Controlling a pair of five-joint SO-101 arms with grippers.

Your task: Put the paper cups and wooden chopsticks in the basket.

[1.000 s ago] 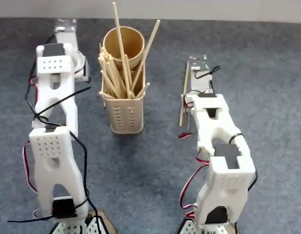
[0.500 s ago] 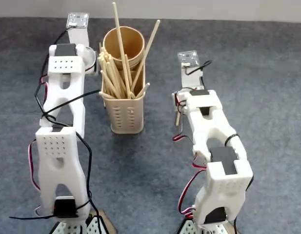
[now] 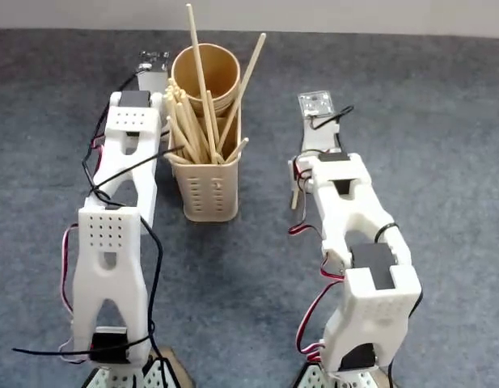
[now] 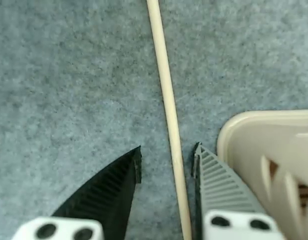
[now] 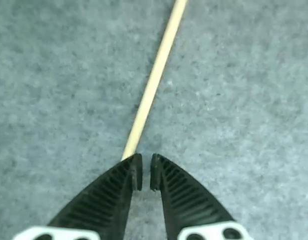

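We see the left gripper spread astride a chopstick left of the basket, ready to pinch; the right gripper is nearly closed.

Between your left gripper's fingers a chopstick lies on the carpet. It runs straight ahead of the tool, close against the finger nearer the basket, whose corner sits just beside that finger. Ahead of your right gripper a second chopstick lies on the carpet, its near end at one fingertip. In the basket stand a paper cup and a bundle of chopsticks.
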